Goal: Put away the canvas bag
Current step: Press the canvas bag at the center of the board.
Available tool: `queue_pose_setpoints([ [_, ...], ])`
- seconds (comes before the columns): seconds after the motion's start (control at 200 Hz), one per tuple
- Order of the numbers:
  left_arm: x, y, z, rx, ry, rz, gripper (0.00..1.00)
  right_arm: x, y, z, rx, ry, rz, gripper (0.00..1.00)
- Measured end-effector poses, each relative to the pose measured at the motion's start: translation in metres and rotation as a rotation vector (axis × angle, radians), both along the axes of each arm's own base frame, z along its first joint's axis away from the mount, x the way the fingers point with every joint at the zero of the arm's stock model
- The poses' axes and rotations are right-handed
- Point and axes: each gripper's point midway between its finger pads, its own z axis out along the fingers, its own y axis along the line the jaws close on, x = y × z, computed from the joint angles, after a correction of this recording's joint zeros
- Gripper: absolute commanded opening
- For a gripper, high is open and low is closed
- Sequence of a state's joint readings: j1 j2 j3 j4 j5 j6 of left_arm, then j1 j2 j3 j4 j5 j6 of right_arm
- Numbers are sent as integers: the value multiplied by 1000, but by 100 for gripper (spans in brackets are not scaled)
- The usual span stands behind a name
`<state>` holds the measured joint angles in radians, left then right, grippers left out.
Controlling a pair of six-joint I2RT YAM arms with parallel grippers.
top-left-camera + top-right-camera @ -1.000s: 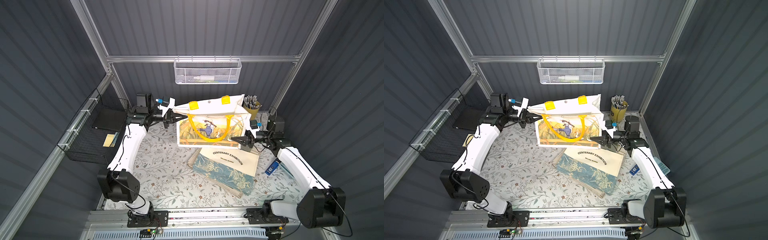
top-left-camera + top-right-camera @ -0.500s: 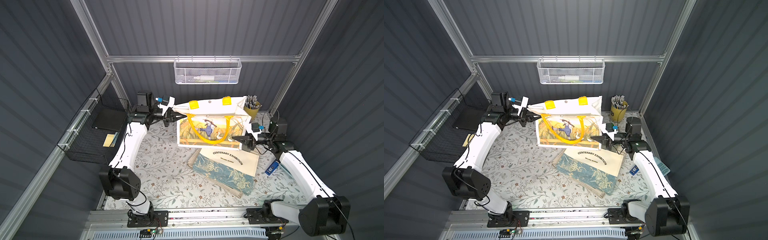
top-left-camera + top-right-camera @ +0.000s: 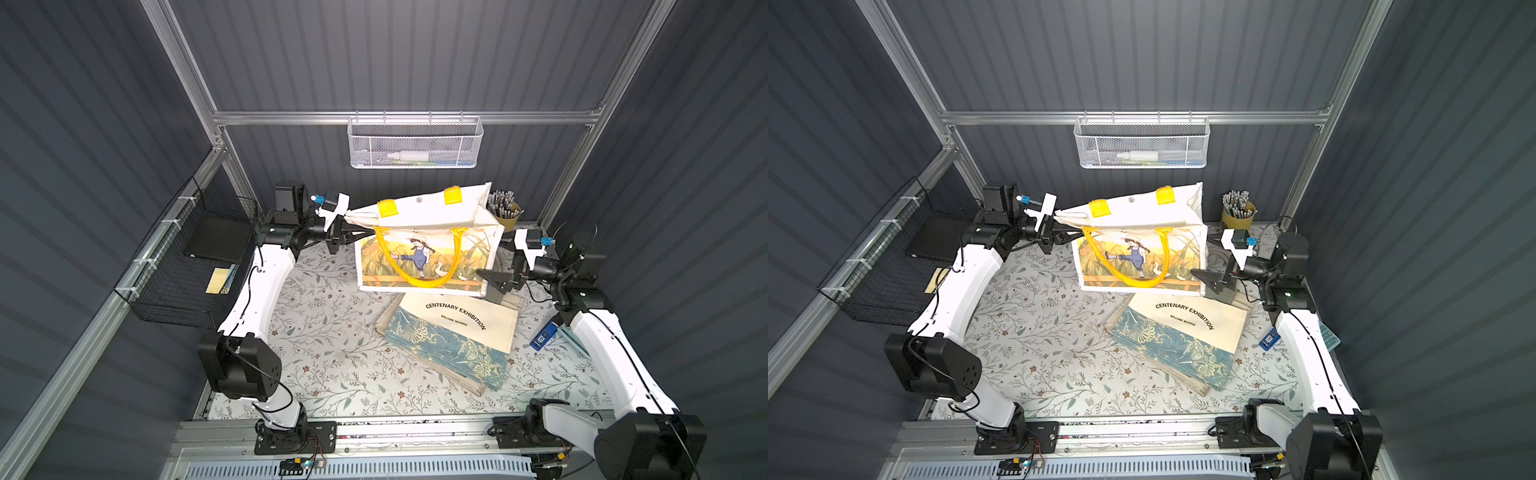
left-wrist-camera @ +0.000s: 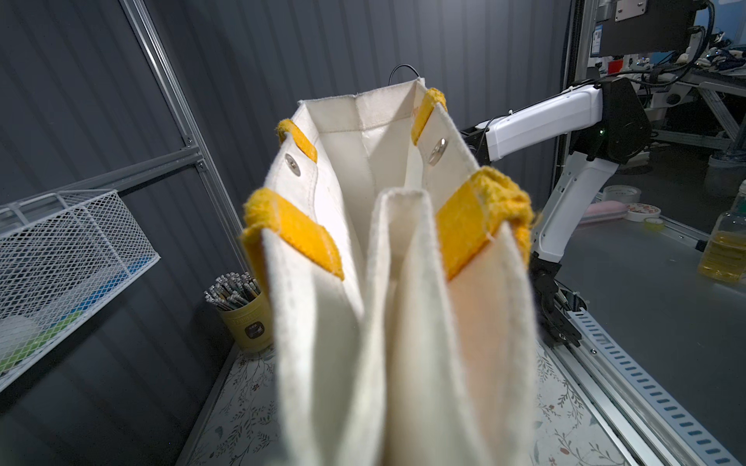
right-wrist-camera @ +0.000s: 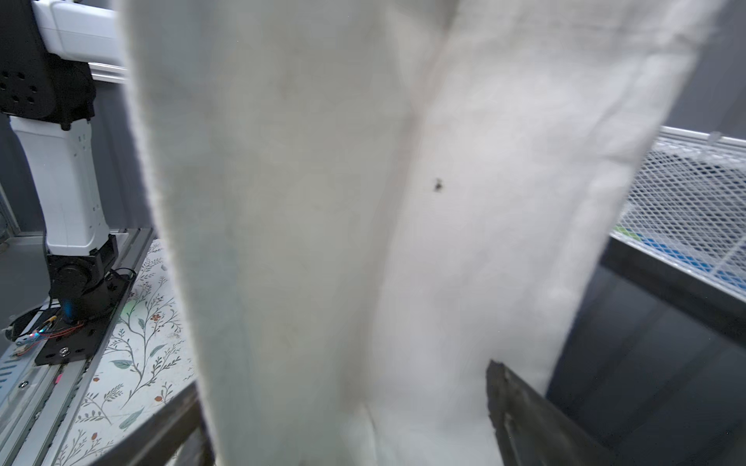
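Your left pincer (image 3: 348, 225) is clenched on the canvas bag's (image 3: 424, 232) top corner, holding it upright above the desk (image 3: 324, 332) near its back edge, while your right pincer (image 5: 347, 415) stands released, straddling the bag's other side.

1. We see the canvas bag (image 3: 432, 216) as a cream cloth tote, its near face printed with a figure in blue overalls in a golden field.
2. Its yellow handles (image 3: 415, 282) droop over that picture.
3. It stands upright at the far middle of the surface, mouth open upward, with its left side panel folded inward.
4. The left gripper (image 3: 351, 224) pinches its upper left corner, jaws closed.
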<state>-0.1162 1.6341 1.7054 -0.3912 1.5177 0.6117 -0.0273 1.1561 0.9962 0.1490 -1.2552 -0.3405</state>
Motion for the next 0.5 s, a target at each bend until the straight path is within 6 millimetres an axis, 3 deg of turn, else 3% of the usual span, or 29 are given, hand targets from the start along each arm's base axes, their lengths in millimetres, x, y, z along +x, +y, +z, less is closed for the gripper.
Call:
queue_pose_setpoints([
  [0.29,2,0,4,-1,20,2,0,31,-17,9,39,99,50,99],
  [0.5,3,1,6,-1,49,7,0,30,-15,13,54,160,169,99],
])
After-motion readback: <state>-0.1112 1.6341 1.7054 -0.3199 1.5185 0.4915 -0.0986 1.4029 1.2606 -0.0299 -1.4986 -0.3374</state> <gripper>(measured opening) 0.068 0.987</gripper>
